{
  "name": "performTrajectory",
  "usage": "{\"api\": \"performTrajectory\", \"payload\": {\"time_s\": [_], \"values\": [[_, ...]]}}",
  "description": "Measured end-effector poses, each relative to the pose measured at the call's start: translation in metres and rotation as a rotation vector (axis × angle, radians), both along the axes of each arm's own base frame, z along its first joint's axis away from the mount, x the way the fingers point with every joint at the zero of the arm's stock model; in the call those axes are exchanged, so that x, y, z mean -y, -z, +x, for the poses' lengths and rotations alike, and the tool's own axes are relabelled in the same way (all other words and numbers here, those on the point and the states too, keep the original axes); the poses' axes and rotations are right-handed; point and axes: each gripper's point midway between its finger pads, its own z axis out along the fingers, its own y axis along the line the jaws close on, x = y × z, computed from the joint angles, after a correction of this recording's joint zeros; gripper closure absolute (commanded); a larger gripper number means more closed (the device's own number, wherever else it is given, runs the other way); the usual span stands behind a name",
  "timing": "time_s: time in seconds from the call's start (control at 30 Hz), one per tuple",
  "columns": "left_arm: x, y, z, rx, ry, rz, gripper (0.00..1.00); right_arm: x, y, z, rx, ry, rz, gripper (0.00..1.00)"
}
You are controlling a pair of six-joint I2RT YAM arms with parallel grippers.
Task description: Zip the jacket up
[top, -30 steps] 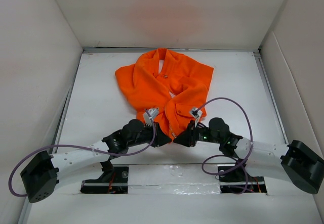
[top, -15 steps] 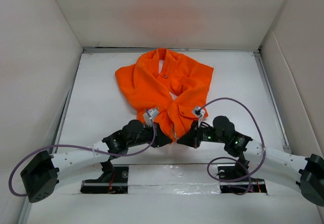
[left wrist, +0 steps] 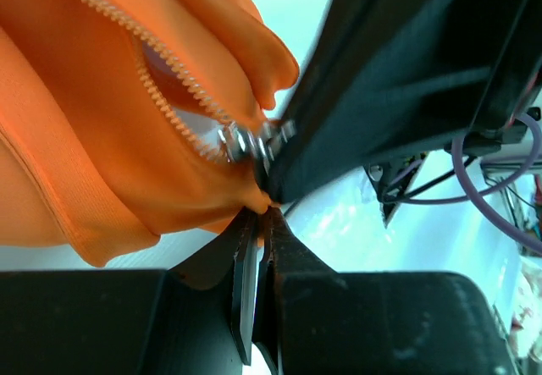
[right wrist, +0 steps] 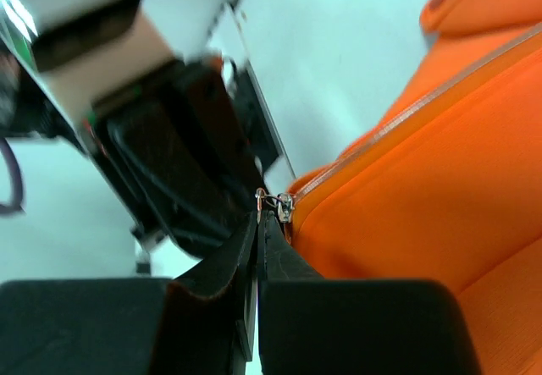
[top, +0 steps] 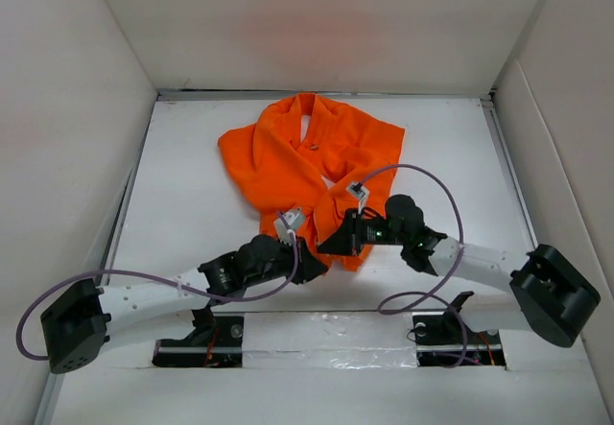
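The orange jacket (top: 305, 161) lies spread on the white table, collar at the far end. My left gripper (top: 311, 265) is shut on the jacket's bottom hem (left wrist: 254, 195), just below the silver zipper slider (left wrist: 240, 145). Above the slider the two rows of zipper teeth (left wrist: 161, 96) still part. My right gripper (top: 324, 246) is shut on the slider's small metal pull (right wrist: 261, 199), right beside the slider (right wrist: 284, 207) at the orange edge (right wrist: 406, 197). The two grippers almost touch at the jacket's near edge.
White walls enclose the table on the left (top: 67, 156), back and right. The right arm's purple cable (top: 436, 185) loops over the table beside the jacket. The left gripper's black body (right wrist: 169, 172) fills the space just left of the right jaws.
My right arm has swung left and away from me with the zipper pull, and its cable loop has moved along. The jacket's near hem has bunched a little. My left gripper has barely moved.
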Motion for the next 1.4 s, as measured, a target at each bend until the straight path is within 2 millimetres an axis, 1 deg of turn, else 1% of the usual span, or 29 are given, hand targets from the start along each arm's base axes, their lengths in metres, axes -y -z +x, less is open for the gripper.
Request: {"api": "performTrajectory", "payload": {"time_s": [0.07, 0.13, 0.23, 0.3, 0.37, 0.43, 0.5, 0.57, 0.63, 0.7, 0.73, 0.77, 0.8, 0.83, 0.87, 0.97, 1.03, 1.1, 1.13, 1.17, 1.2, 1.23, 1.27, 1.3, 1.37, 1.4], "values": [[-0.001, -0.001, -0.001, 0.01, -0.006, 0.003, 1.0, -0.003, -0.007, 0.012, -0.014, 0.021, 0.051, 1.0], [-0.001, -0.004, 0.001, 0.023, -0.021, -0.003, 1.0, -0.003, -0.014, 0.018, -0.017, 0.035, 0.082, 1.0], [-0.002, -0.011, 0.008, 0.047, -0.058, -0.019, 1.0, -0.002, -0.023, 0.029, -0.025, 0.064, 0.112, 1.0], [-0.001, -0.018, 0.013, 0.065, -0.082, -0.034, 1.0, -0.001, -0.026, 0.043, -0.025, 0.093, 0.116, 1.0], [-0.001, -0.023, 0.019, 0.083, -0.106, -0.043, 1.0, -0.001, -0.028, 0.062, -0.013, 0.126, 0.111, 1.0], [-0.002, -0.026, 0.025, 0.1, -0.137, -0.045, 1.0, -0.002, -0.035, 0.087, 0.009, 0.156, 0.111, 1.0], [-0.005, -0.032, 0.036, 0.128, -0.189, -0.059, 1.0, -0.003, -0.038, 0.107, 0.013, 0.166, 0.114, 1.0], [-0.007, -0.035, 0.039, 0.137, -0.205, -0.063, 1.0, -0.003, -0.041, 0.133, 0.01, 0.184, 0.133, 1.0], [-0.01, -0.036, 0.045, 0.149, -0.239, -0.06, 1.0, -0.004, -0.038, 0.149, -0.007, 0.177, 0.161, 1.0], [-0.013, -0.036, 0.046, 0.151, -0.25, -0.053, 1.0, -0.006, -0.032, 0.158, -0.023, 0.164, 0.175, 1.0], [-0.013, -0.033, 0.041, 0.137, -0.23, -0.046, 1.0, -0.006, -0.03, 0.167, -0.015, 0.185, 0.18, 1.0], [-0.011, -0.027, 0.029, 0.112, -0.177, -0.026, 1.0, -0.004, -0.036, 0.185, 0.013, 0.241, 0.198, 1.0], [-0.01, -0.017, 0.014, 0.083, -0.121, 0.006, 1.0, 0.003, -0.045, 0.207, 0.051, 0.29, 0.221, 1.0], [-0.011, -0.009, 0.001, 0.059, -0.073, 0.036, 1.0, 0.012, -0.058, 0.224, 0.092, 0.338, 0.25, 1.0], [-0.015, -0.004, -0.007, 0.042, -0.048, 0.059, 1.0, 0.022, -0.07, 0.237, 0.134, 0.38, 0.274, 1.0], [-0.022, -0.005, -0.016, 0.024, -0.028, 0.061, 1.0, 0.051, -0.101, 0.266, 0.238, 0.486, 0.31, 1.0], [-0.023, -0.006, -0.017, 0.014, -0.029, 0.055, 1.0, 0.059, -0.122, 0.279, 0.289, 0.509, 0.33, 1.0], [-0.026, -0.002, -0.015, 0.004, -0.052, 0.07, 1.0, 0.06, -0.142, 0.284, 0.326, 0.503, 0.358, 1.0], [-0.028, -0.001, -0.013, 0.007, -0.068, 0.075, 0.95, 0.058, -0.149, 0.283, 0.342, 0.494, 0.369, 1.0], [-0.03, -0.003, -0.009, 0.017, -0.087, 0.075, 0.86, 0.055, -0.154, 0.28, 0.356, 0.482, 0.376, 1.0], [-0.031, -0.006, -0.005, 0.034, -0.11, 0.073, 0.66, 0.052, -0.154, 0.274, 0.362, 0.469, 0.373, 1.0], [-0.032, -0.012, 0.001, 0.058, -0.132, 0.072, 0.59, 0.047, -0.151, 0.265, 0.361, 0.452, 0.368, 1.0], [-0.032, -0.022, 0.007, 0.082, -0.158, 0.065, 0.52, 0.042, -0.147, 0.254, 0.356, 0.433, 0.361, 1.0], [-0.03, -0.036, 0.014, 0.11, -0.181, 0.051, 0.43, 0.038, -0.142, 0.242, 0.349, 0.413, 0.353, 1.0], [-0.023, -0.07, 0.028, 0.168, -0.226, 0.001, 0.38, 0.031, -0.128, 0.214, 0.332, 0.369, 0.342, 1.0], [-0.018, -0.089, 0.034, 0.195, -0.243, -0.036, 0.29, 0.027, -0.12, 0.2, 0.318, 0.346, 0.336, 1.0]]}}
